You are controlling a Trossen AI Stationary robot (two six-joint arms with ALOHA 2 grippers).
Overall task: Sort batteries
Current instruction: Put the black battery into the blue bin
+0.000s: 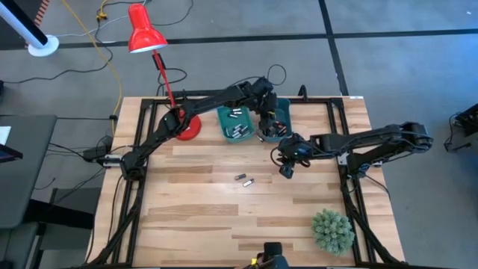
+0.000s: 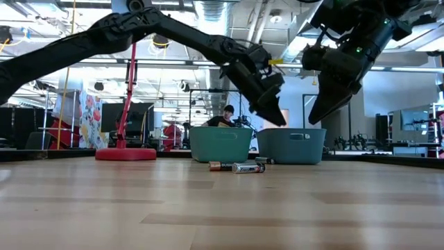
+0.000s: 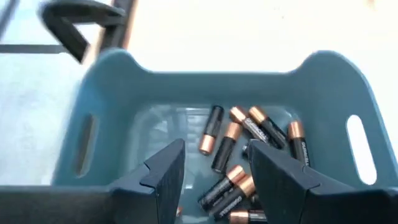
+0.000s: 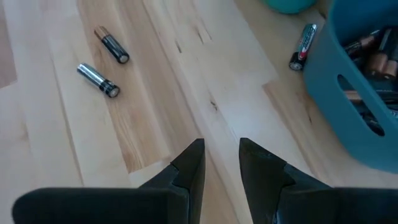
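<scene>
Two teal bins stand side by side at the table's far middle, the left bin (image 1: 226,118) and the right bin (image 1: 283,118). My left gripper (image 3: 216,149) hangs open over the right bin (image 3: 323,81), above several black-and-copper batteries (image 3: 227,146) on its floor. My right gripper (image 4: 222,152) hovers open over bare wood near that bin's front (image 4: 348,87). Two batteries (image 1: 244,179) lie flat on the table, a dark one (image 4: 112,45) and a silvery one (image 4: 98,81). A third battery (image 4: 303,46) lies beside the bin wall.
A red desk lamp (image 1: 146,33) stands with its base (image 1: 187,127) left of the bins. A small green plant (image 1: 332,230) sits at the near right corner. Open wood lies across the near half. A person (image 2: 227,114) shows in the room beyond.
</scene>
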